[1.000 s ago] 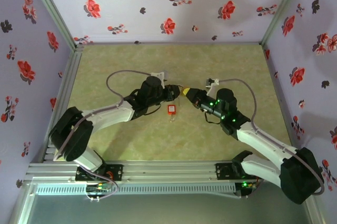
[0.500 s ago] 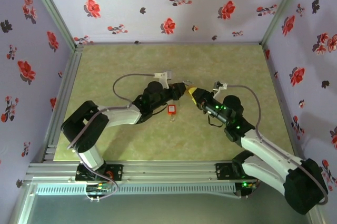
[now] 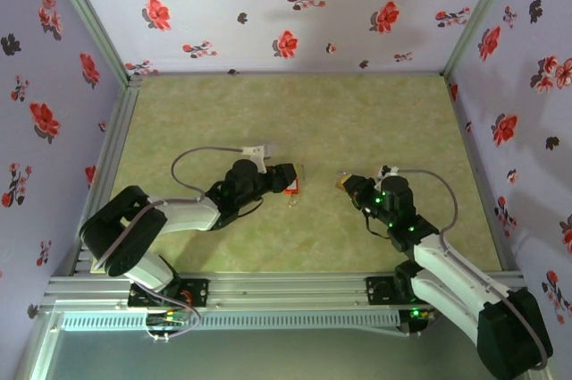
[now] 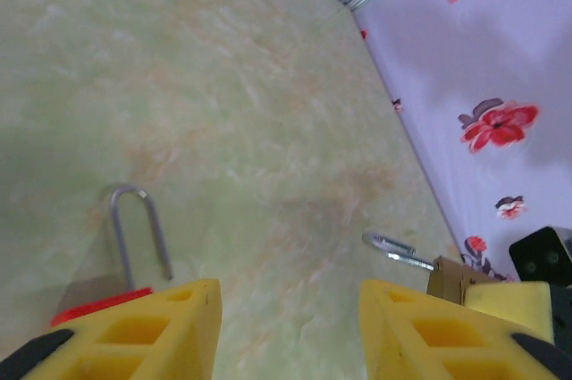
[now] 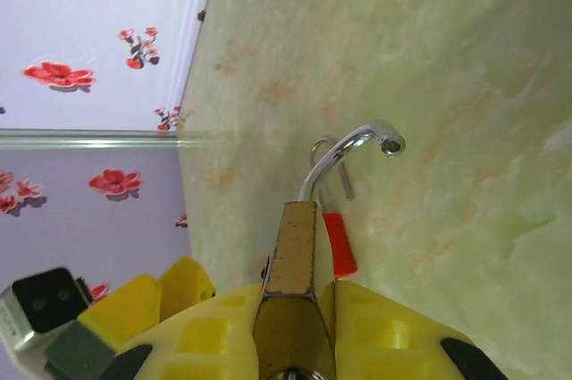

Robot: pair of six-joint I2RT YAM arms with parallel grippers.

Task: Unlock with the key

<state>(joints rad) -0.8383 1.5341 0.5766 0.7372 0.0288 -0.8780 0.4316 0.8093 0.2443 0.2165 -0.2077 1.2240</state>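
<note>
We see the left gripper (image 4: pixel 290 308) with its yellow fingers (image 4: pixel 161 322) standing moderately apart and with nothing between them; it hangs low over the table (image 3: pixel 268 112), just beside the red padlock (image 4: pixel 98 295), whose steel shackle (image 4: pixel 134 237) points away from the wrist camera. The right gripper (image 5: pixel 290 299) is closed on the brass padlock (image 5: pixel 290 255) and grips its body from both sides; the shackle of this padlock (image 5: pixel 353 143) is out of the body at one end and swung to the side. The two grippers are near each other in the middle of the table, with the red padlock between them. We cannot tell where the key is; it is too small to make out in any view.
</note>
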